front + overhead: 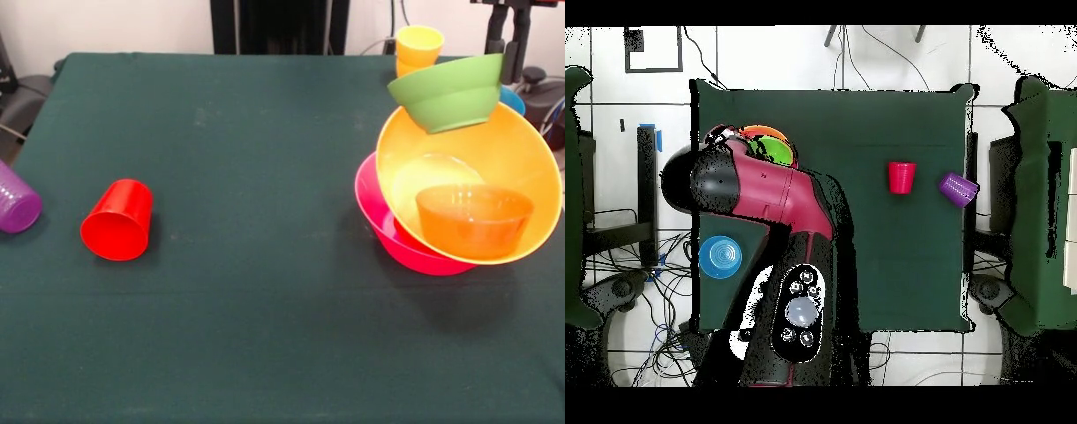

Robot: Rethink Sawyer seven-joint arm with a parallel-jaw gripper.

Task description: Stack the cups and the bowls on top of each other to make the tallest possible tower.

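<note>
My gripper [509,64] hangs at the far right and looks shut on the right rim of the medium green bowl [448,93], which is tilted above the far rim of the large yellow-orange bowl [499,155]. That bowl leans inside the pink bowl [388,231] and holds the small orange bowl [474,219]. A yellow cup [418,44] sits on an orange cup behind them. The red cup [117,221] and purple cup [16,203] lie on their sides at the left. In the overhead view my arm [765,195] hides most of the pile; the green bowl [775,150] peeks out.
The small blue bowl [720,256] stands on the table beside my arm; a sliver of it [515,100] shows behind the pile. The red cup [902,177] and purple cup [959,188] lie near the table's edge. Cables lie off the table.
</note>
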